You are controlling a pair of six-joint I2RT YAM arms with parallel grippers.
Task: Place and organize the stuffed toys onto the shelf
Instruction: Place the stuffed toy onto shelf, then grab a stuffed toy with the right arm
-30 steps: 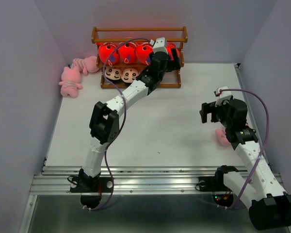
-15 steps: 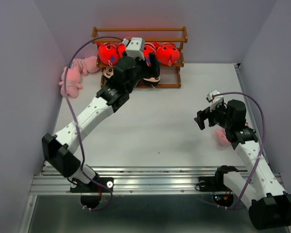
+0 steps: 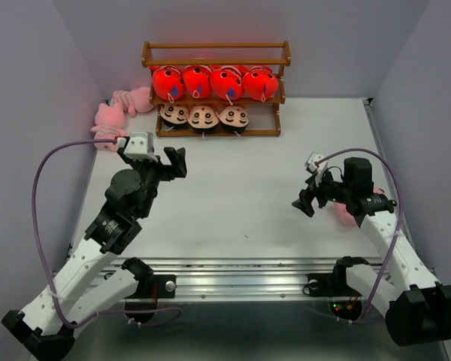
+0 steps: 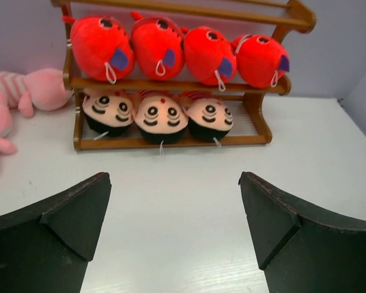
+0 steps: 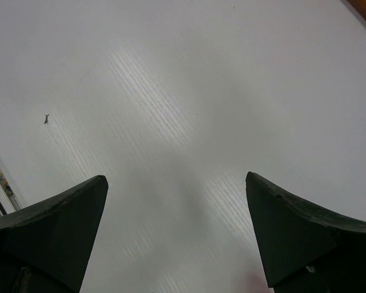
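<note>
Well along, judging by the shelf (image 3: 210, 47): already up there, four red-orange fish (image 4: 165, 49) abreast on the middle tier and three boy dolls (image 4: 160, 116) side by side on the bottom tier, with a free slot at the right end of that row and nothing seen on the top rails. Still to go, three pink plush toys, none yet on the wood: two down on the bench (image 3: 240, 188), ahead and to the left of the left end effector (image 4: 174, 178), just beside the shelf's left end and close together. Third pink plush toy close behind the right end effector (image 5: 175, 178), mostly hidden beneath that arm's wrist, no more than a faint pink smear at the bottom of the right wrist view. Shelf itself straight ahead of the left end effector and well apart from it; far off ahead and to the right of the right one, only a brown corner at the edge of its wrist view. Left end effector spread wide, holding nothing, touching nothing, hanging above bare bench. Right end effector likewise spread wide and empty, pointed down at bare bench, clear of the surface as far as can be told. Most likely left: three pick-and-place rounds, probably for the top tier
</note>
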